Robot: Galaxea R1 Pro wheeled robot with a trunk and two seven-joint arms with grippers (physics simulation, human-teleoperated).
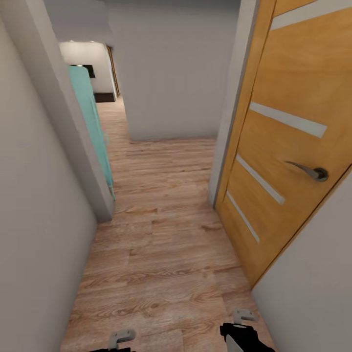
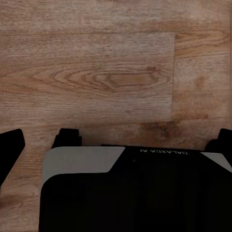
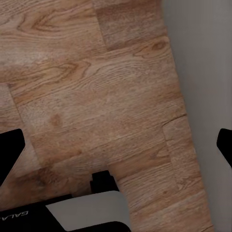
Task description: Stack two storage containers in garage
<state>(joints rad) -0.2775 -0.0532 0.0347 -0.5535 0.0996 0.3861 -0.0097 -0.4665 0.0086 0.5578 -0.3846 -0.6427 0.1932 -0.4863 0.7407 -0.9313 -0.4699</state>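
The two storage containers are out of view. I am in a narrow hallway with light wood plank flooring [image 1: 166, 254]. My left gripper [image 2: 116, 140] hangs open over the planks, its black fingertips [image 2: 10, 147] far apart with nothing between them. My right gripper [image 3: 116, 142] is open too, empty, above planks beside a grey wall base [image 3: 203, 72]. The ends of my left arm [image 1: 120, 338] and right arm [image 1: 244, 332] show low in the head view.
An orange wooden door [image 1: 288, 142] with a metal handle [image 1: 308, 171] stands closed on the right. Grey walls close in at left [image 1: 39, 205] and right [image 1: 313, 293]. A teal panel [image 1: 93, 127] leans past the left wall corner. The corridor continues ahead and bends left around a wall [image 1: 171, 73].
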